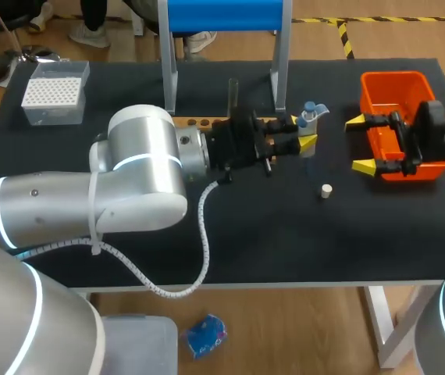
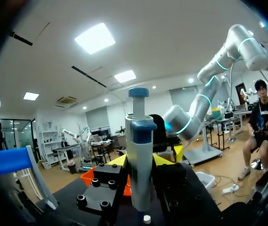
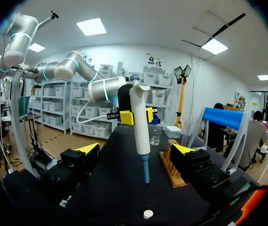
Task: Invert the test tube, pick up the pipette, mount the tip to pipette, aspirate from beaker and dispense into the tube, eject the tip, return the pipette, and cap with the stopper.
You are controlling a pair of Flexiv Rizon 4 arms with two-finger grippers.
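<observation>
My left gripper (image 1: 299, 134) is shut on the white and blue pipette (image 1: 310, 116), which it holds upright above the table's middle back. In the left wrist view the pipette (image 2: 139, 150) stands between the two yellow-tipped fingers (image 2: 117, 161). My right gripper (image 1: 361, 144) stands open over the orange bin (image 1: 394, 86), holding nothing. From the right wrist the pipette (image 3: 139, 117) hangs ahead of my open gripper (image 3: 136, 149), its blue lower end pointing down. A small white stopper (image 1: 326, 191) lies on the black table. A clear beaker (image 3: 155, 136) stands behind the pipette.
A wooden tube rack (image 1: 203, 123) lies at the back beneath a blue-topped stand (image 1: 222, 16). A clear box of tips (image 1: 53, 94) sits at the back left. In the right wrist view the rack (image 3: 170, 172) appears beside my right gripper's finger.
</observation>
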